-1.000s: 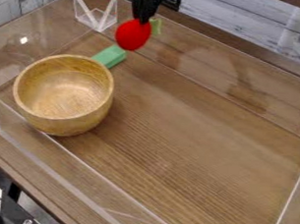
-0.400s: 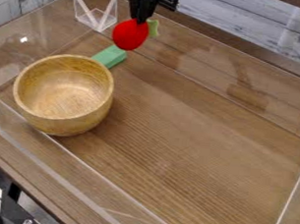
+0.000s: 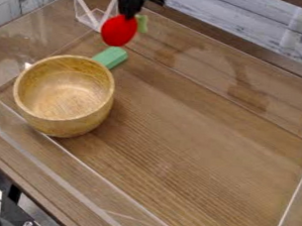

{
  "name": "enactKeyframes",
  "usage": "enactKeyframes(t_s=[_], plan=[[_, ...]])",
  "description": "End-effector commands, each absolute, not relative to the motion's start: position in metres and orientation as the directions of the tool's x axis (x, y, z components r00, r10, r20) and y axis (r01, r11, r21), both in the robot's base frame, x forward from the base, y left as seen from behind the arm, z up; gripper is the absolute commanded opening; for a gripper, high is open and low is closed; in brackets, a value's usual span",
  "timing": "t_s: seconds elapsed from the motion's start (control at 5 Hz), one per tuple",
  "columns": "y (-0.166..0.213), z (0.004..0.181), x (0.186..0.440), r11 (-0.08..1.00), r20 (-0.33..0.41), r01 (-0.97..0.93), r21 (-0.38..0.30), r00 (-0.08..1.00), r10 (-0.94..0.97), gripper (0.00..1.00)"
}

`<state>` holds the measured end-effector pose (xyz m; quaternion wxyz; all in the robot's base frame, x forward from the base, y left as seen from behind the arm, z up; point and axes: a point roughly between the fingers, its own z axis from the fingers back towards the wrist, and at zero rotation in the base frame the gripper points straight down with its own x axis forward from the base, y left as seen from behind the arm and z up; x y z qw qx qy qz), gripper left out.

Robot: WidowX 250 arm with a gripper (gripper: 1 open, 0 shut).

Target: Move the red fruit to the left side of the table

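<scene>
The black pincer [image 3: 128,10] points down near the top edge of the view. Its jaws are closed on the top of the fruit [image 3: 117,30]. The fruit hangs from the pincer, clear of the surface [image 3: 204,140], with its green leafy tuft showing at its upper right. It sits over the far left part of the surface as the camera sees it, close to the clear back wall [image 3: 85,10].

Just below the fruit in the view, a flat green block [image 3: 111,58] lies on the wood. The block's near end touches or sits right beside the rim of a wooden bowl [image 3: 65,96]. The bowl stands upright at the left, nearer the camera. To the right of the bowl, the wood-grain surface runs to the low clear walls along its edges.
</scene>
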<state>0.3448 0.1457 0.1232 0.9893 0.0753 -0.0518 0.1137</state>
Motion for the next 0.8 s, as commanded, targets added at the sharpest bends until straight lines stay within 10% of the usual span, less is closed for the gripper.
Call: enactKeyframes(t_s=[0.0,0.6], plan=[[0.157,0.153,0.339,0.946,0.197,-0.291,0.146,0.945,0.260,0.00],[0.198,0.153,0.294,0.903,0.176,-0.394,0.169,0.914,0.366,0.00]])
